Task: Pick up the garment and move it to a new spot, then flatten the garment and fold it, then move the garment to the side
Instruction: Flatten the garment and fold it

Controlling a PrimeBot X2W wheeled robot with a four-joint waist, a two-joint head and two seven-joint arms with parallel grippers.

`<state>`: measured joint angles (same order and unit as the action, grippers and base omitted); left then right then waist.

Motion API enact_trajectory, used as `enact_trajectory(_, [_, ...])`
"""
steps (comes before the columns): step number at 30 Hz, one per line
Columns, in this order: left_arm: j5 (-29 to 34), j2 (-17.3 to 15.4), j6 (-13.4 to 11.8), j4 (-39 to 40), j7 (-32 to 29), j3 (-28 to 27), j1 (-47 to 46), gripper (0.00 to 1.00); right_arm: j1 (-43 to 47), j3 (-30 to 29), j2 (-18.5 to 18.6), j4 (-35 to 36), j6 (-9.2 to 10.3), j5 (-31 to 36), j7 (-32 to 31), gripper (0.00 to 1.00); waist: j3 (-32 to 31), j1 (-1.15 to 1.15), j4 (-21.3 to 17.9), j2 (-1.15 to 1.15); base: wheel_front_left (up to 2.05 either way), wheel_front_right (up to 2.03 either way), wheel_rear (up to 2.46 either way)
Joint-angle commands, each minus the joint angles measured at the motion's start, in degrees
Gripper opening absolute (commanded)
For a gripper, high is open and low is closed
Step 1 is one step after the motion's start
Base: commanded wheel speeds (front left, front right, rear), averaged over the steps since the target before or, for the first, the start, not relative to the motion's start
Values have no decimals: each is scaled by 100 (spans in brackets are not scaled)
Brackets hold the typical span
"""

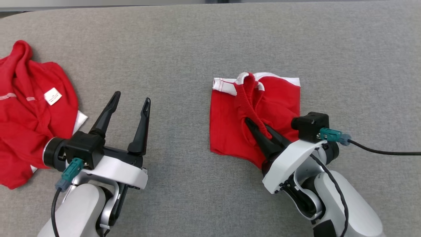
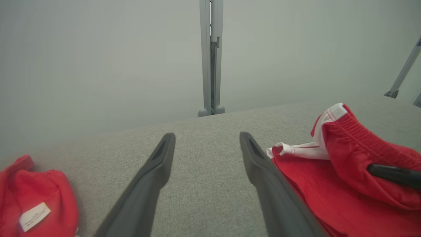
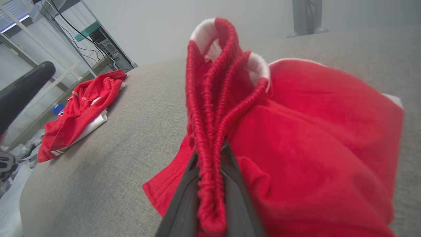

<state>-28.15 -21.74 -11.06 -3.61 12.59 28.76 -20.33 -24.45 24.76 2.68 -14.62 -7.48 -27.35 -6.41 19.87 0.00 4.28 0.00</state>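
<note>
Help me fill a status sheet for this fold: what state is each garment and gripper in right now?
Red shorts, folded small on the grey surface, waistband bunched and raised.
Right gripper, shut on the shorts' waistband.
Left gripper, open, holding nothing, above the bare surface.
Other red garment, crumpled in a heap at the left, label showing.

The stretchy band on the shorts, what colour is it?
The band is red with white patches; the right wrist view shows it best.
</note>
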Motion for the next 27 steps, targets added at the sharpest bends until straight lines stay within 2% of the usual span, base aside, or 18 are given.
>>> enact_trajectory(1, [-8, 13, 32, -34, 42, -2, -65, 100, -131, 82, 39, -184, -3, -77, 119, 17, -9, 0, 70, 0, 0, 0, 0])
enact_trajectory(2, [-9, 13, 30, -56, 49, 0, -59, 100, -177, 162, 34, -282, -3, -151, 162, 49, -10, 0, 89, 0, 0, 0, 0])
enact_trajectory(3, [-6, 18, 33, -75, 51, 5, -59, 100, -223, 252, 34, -385, -3, -184, 201, 100, -13, 0, 103, 0, 0, 0, 0])
enact_trajectory(7, [-12, 55, 35, -132, 82, 22, -53, 100, -353, 652, 39, -563, -3, -326, 392, 100, -22, 0, 125, 0, 0, 0, 0])
enact_trajectory(17, [-29, 55, 36, -207, 115, 20, -56, 100, -362, 1448, 47, -438, -3, -778, 783, 100, -50, 0, 22, 0, 0, 0, 0])
enact_trajectory(21, [-40, 4, 1, -192, 135, -40, -81, 100, -313, 1206, 46, -232, -3, -708, 1228, 100, -56, 0, -58, 0, 0, 0, 0])
enact_trajectory(27, [-56, -105, -134, -63, 164, -230, 31, 100, -59, 117, 43, 226, -3, -293, 1686, 100, -101, 0, -244, 0, 0, 0, 0])
